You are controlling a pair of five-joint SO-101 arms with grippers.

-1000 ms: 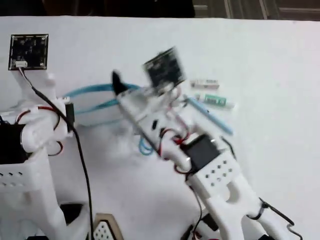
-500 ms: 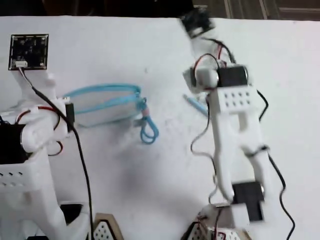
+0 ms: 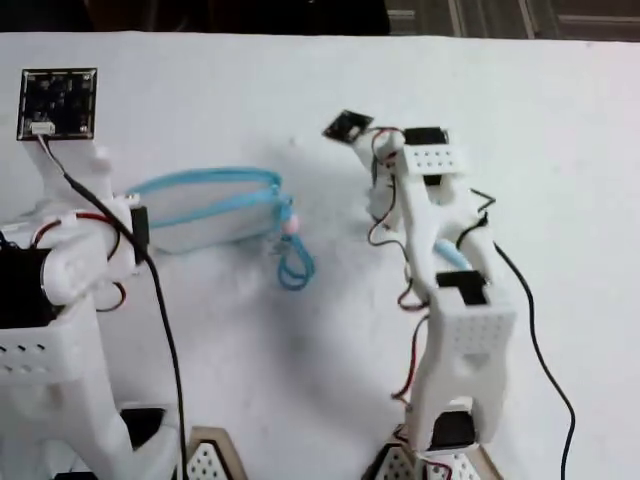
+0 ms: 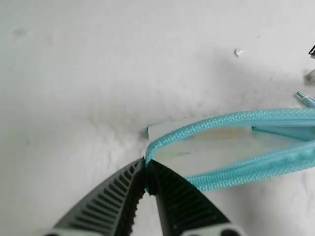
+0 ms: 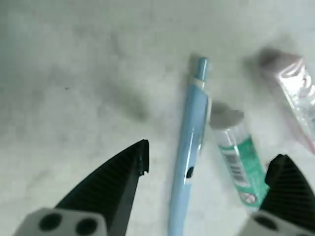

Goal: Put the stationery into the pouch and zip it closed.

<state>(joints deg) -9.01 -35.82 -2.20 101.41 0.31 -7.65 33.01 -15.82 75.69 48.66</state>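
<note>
A clear pouch (image 3: 205,218) with a light-blue zipper lies open on the white table, its blue cord loop (image 3: 295,262) trailing off one end. My left gripper (image 4: 146,171) is shut on the zipper's end corner of the pouch (image 4: 221,147). My right gripper (image 5: 211,162) hangs open just above the stationery. Between its fingers lie a light-blue pen (image 5: 189,147) and a small green-labelled tube (image 5: 238,162), with a pink-wrapped piece (image 5: 295,93) beside them. In the high view the right arm (image 3: 430,190) covers most of these, and a stretch of the pen (image 3: 450,250) shows.
The table (image 3: 200,100) is a white sheet. The left arm's base and cables (image 3: 60,300) stand at the left front, and the right arm's base (image 3: 455,400) at the front centre. A small camera board (image 3: 57,103) sits at the far left.
The right arm swung away from the pouch's mouth to the right, then folded down over the stationery. The left arm and the pouch stayed put.
</note>
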